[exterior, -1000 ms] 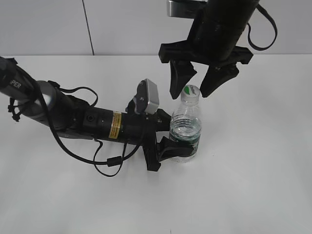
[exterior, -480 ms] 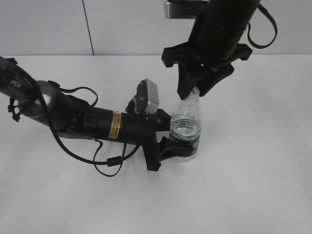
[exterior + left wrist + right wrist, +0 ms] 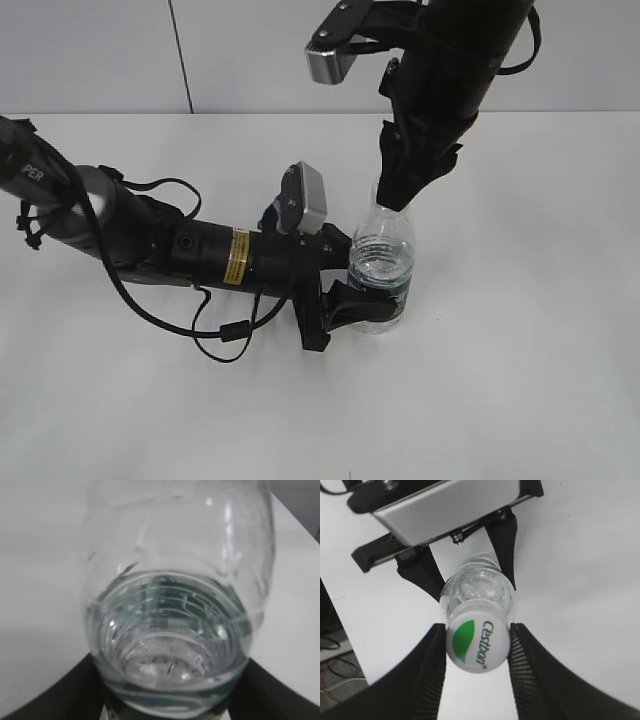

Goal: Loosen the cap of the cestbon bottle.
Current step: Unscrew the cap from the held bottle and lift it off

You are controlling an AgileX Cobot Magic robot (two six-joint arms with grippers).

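Exterior view: the cestbon bottle [image 3: 381, 272] stands upright on the white table [image 3: 520, 330], slightly right of centre. The left arm [image 3: 150, 240] lies low across the table from the left edge, and the left gripper [image 3: 345, 300] is clenched around the lower body of the bottle at the dark green label band [image 3: 385, 296]. The right arm [image 3: 455, 60] descends from the top of the frame, and the right gripper [image 3: 398, 188] sits directly over the bottle neck, hiding the cap from this camera. A silver wrist camera housing [image 3: 333, 47] projects from the right arm at upper left; a second grey housing [image 3: 303, 199] sits on the left arm just behind its gripper.

Left wrist view: the bottle [image 3: 175, 605] fills the frame at very close range, its clear wall showing the water inside. Two dark fingers [image 3: 65, 695] flank its base at the lower corners, pressed against it.

Right wrist view: looking down on the cap [image 3: 477, 644], a white disc with a green patch and the printed word Cestbon. The two ribbed black fingers [image 3: 422, 675] of the right gripper [image 3: 477, 647] press against opposite sides of the cap, grasping it. Below the cap, the clear shoulder of the bottle [image 3: 477, 587] is visible, with the left gripper [image 3: 465, 570] clamped at its sides.
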